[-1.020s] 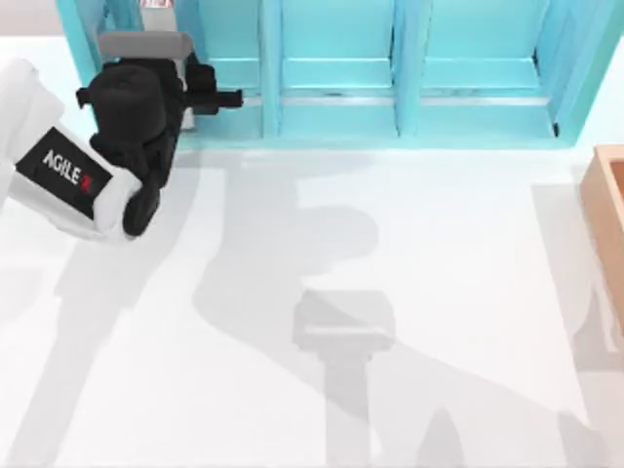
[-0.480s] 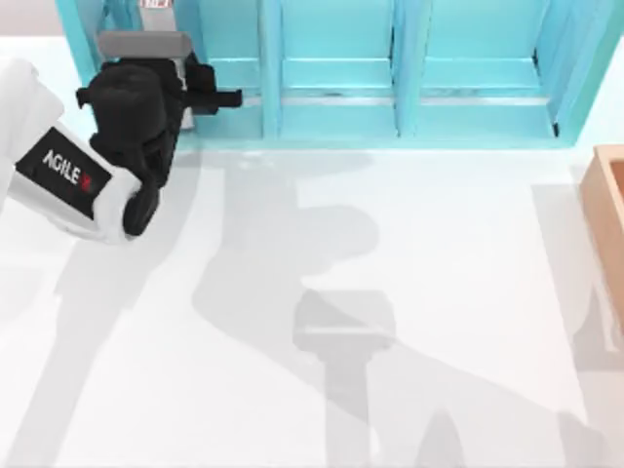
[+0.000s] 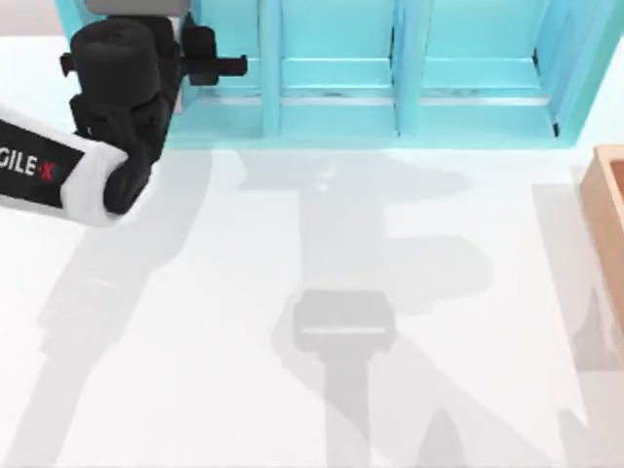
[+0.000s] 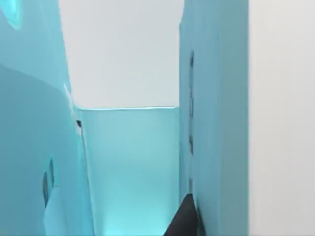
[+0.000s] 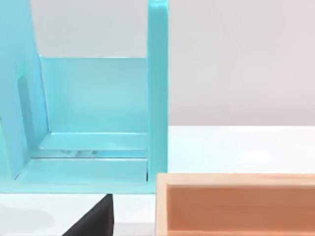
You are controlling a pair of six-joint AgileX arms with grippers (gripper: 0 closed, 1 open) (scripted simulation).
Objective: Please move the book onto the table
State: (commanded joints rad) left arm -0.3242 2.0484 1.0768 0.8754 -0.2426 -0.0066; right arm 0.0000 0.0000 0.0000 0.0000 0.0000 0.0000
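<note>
Book: mostly hidden by the left gripper, in the shelf unit's leftmost compartment.
Left hand [image 3: 146, 39]: at the shelf unit's [image 3: 341, 97] leftmost compartment, above the counter's [image 3: 195, 341] far-left edge; grip cannot be told.
Right arm: parked, facing the wooden box [image 5: 236, 201].

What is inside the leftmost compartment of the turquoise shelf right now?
The left gripper reaches into the shelf's leftmost compartment from the table. The arm covers most of what is inside, but the book can partly be made out there.
</note>
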